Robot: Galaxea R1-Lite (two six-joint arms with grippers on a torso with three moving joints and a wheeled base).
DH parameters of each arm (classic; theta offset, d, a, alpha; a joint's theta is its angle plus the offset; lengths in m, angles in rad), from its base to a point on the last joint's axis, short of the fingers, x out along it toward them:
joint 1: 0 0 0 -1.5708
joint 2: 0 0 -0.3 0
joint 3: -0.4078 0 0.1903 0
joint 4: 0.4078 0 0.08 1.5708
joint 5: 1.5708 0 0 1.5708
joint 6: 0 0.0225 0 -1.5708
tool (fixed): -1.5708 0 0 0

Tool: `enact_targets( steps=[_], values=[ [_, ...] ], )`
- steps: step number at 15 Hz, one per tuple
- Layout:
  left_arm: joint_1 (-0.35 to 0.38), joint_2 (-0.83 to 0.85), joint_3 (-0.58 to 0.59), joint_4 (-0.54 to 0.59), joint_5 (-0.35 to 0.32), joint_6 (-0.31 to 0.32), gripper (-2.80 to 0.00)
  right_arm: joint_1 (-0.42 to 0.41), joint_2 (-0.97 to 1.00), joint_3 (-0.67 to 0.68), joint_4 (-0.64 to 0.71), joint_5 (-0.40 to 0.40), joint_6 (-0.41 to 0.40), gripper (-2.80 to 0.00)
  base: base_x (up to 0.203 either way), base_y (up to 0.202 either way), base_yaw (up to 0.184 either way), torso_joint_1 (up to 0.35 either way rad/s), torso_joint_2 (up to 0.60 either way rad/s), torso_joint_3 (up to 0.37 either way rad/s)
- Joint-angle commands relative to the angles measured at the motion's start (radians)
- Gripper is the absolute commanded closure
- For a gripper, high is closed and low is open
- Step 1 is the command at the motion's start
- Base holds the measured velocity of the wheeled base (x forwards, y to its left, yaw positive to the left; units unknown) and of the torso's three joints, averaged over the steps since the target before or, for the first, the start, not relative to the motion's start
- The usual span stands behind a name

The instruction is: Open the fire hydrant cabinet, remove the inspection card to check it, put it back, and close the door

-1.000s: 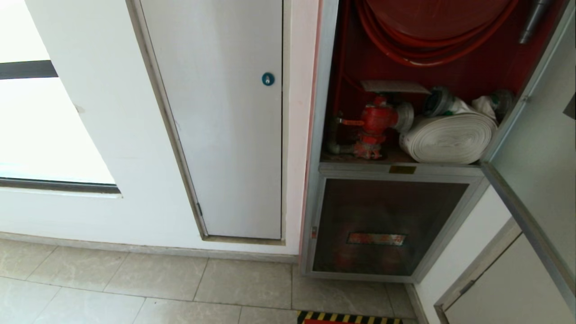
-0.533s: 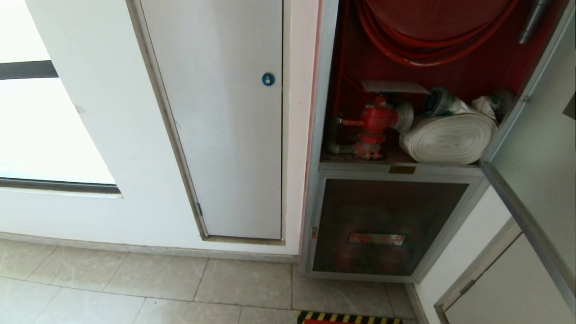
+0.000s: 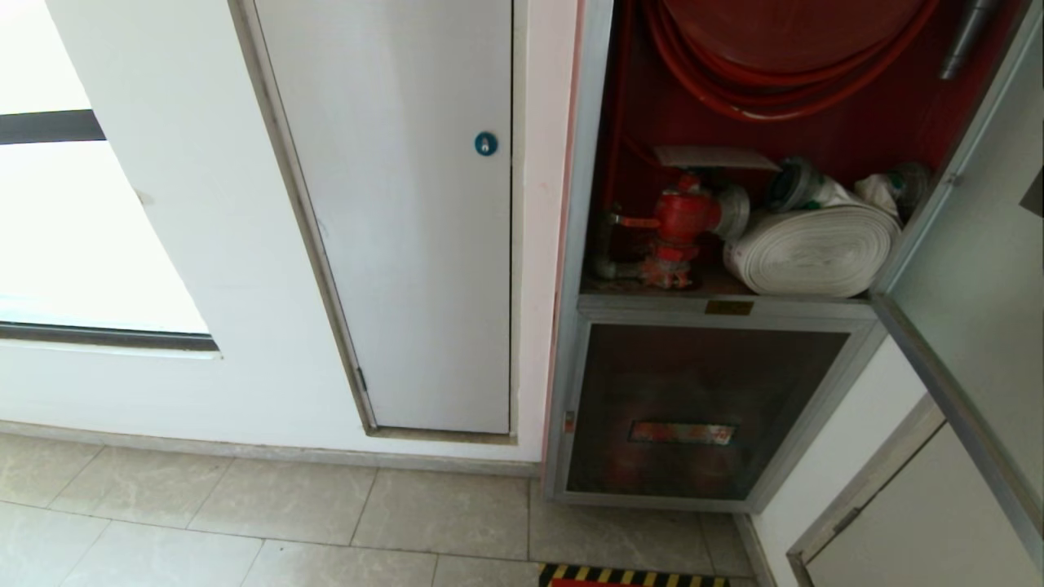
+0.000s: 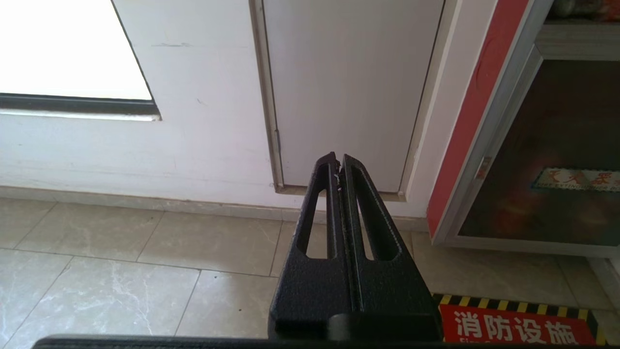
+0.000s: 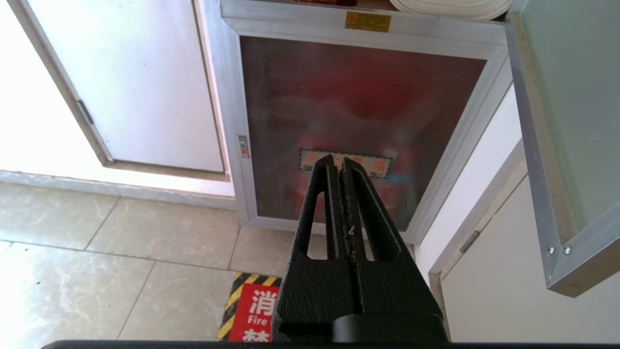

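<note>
— Where's the cabinet from where you stand?

— The tall silver aluminium-framed fire hydrant cabinet [image 3: 581,244] with the red interior is set in the wall, standing open; its door [image 3: 971,326], a glass panel in a silver aluminium frame, is swung out to the right, its lower corner jutting into the room; the thin whitish rectangular inspection card [image 3: 714,156] lies flat on top of the one red valve [image 3: 681,216]; one white rolled hose [image 3: 816,249] sits just beside the valve, one red hose reel [image 3: 783,49] above.

— Room to move?

— The pale tiled floor [image 3: 245,522] in front lies bare but for one red sign with yellow-black striped edging [image 3: 632,575] near the cabinet's foot; below the shelf is a smaller dark glass panel [image 3: 701,408], shut; left of it, a plain white panel with a blue round lock [image 3: 486,143].

— And the pincers?

— Two, both low and well apart from the cabinet; the black left gripper [image 4: 338,162] is pressed together, facing the white panel; the black right gripper [image 5: 338,162] is pressed together too, holding nothing, facing the lower glass panel.
</note>
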Motion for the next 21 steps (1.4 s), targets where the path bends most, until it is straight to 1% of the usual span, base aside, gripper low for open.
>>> enact_targets(
  steps=[1, 4, 21],
  values=[
    [0.0, 0.0, 0.018, -0.002, 0.001, 0.001, 0.0, 0.001, 0.002, -0.001, 0.0, 0.0, 0.0, 0.0, 0.0, 0.0, 0.0, 0.0, 0.0, 0.0],
    [0.0, 0.0, 0.018, 0.0, 0.001, 0.001, 0.0, -0.001, 0.002, -0.001, 0.0, 0.0, 0.022, 0.0, 0.0, 0.0, 0.0, 0.0, 0.0, 0.0],
    [0.0, 0.0, 0.018, 0.0, 0.001, 0.0, 0.0, 0.001, 0.002, 0.0, -0.001, 0.003, 0.026, 0.0, 0.0, 0.0, 0.0, 0.0, 0.0, 0.0]
  ],
)
